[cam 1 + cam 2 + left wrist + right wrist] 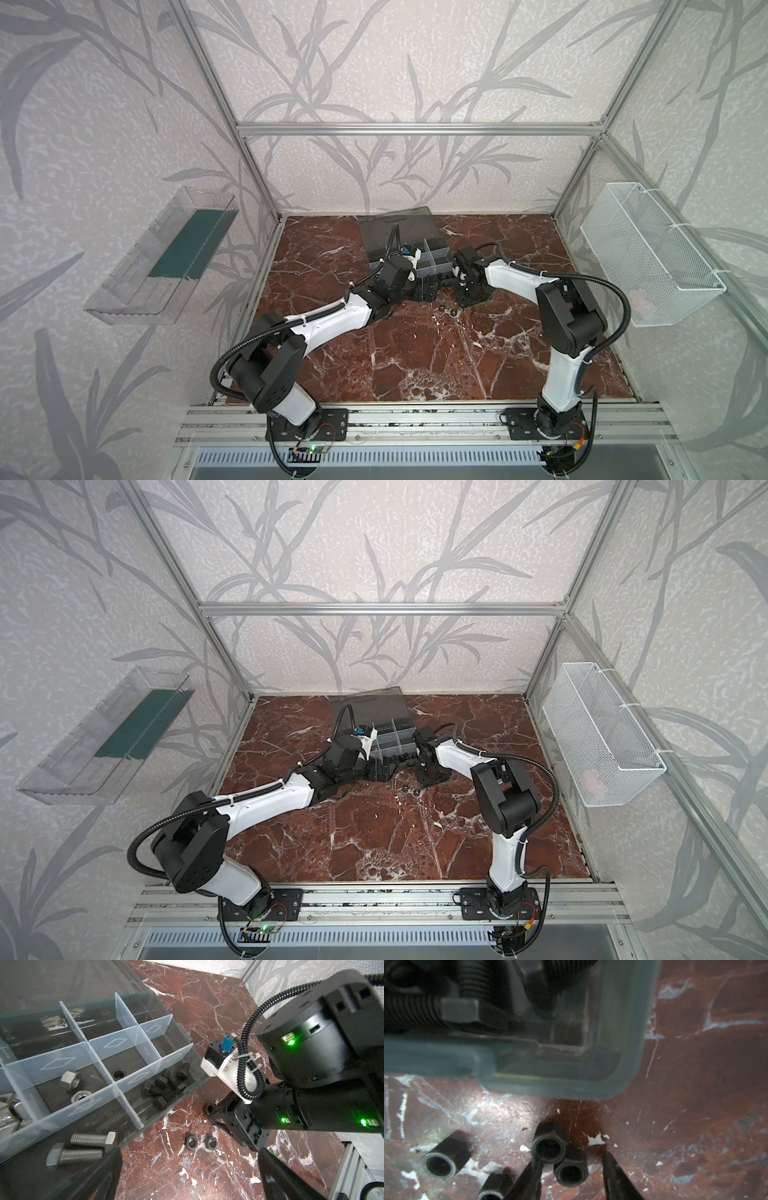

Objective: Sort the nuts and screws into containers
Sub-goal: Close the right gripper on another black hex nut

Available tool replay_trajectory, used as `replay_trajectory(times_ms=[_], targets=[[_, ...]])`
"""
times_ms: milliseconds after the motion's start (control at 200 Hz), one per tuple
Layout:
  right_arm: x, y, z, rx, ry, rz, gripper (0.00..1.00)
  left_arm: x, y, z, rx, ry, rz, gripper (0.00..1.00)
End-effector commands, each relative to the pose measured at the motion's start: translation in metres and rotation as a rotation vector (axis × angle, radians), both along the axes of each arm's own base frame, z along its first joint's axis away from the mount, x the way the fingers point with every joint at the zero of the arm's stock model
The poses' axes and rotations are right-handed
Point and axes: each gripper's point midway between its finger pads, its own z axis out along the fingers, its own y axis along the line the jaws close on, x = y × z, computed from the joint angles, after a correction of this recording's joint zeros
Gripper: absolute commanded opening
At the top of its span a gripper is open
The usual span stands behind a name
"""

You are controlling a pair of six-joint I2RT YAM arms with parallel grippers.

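Room: leaf-patterned walls around a red-brown marble table (415, 353).
Case: dark grey organizer (395, 226) (370, 704) with its lid open, at 12 o'clock on the table in both top views.
Right gripper (571, 1157): jaws partly apart, tips down on the table by the case's 5 o'clock corner. They straddle one black nut (571, 1169), with a gap showing on each side, so nothing is gripped. One fingertip (536, 1164) looks to touch a second nut (549, 1145).
Left gripper (190, 1159): jaws spread wide and empty, raised beside the case's 6 o'clock edge.
Loose nuts: black, on bare marble just to the 6 o'clock side of the case.
Top views only: both arms meeting in front of the case. The loose nuts are mere dark specks (446, 309).
Left wrist view only: the case's contents between whitish dividers (112, 1043). Separate compartments hold black bolts (164, 1086), silver nuts (69, 1080), silver bolts (83, 1147) and one black nut (117, 1074).
Right wrist view only: the gaps around the straddled nut. Two more loose nuts (444, 1159) (494, 1188) lie nearby, and the case's corner (623, 1043) is blurred.
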Motion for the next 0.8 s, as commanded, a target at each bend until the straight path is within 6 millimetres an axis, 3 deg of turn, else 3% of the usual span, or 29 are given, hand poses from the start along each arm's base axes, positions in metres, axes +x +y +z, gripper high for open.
replay_trajectory(times_ms=[0,235,795], targets=[[-0.0051,-0.0024,-0.007,-0.015,0.043,0.006,0.46,0.0028,-0.0053,0.0138,-0.02,-0.017,-0.004,0.99],[-0.0067,-0.0033,-0.0068,-0.015,0.042,0.003,0.37,0.0028,-0.0044,0.0151,-0.016,-0.023,-0.003,0.99],[-0.0113,-0.0088,-0.0068,-0.026,0.039,-0.006,0.28,0.002,-0.0044,0.0175,-0.014,-0.031,-0.005,0.99]])
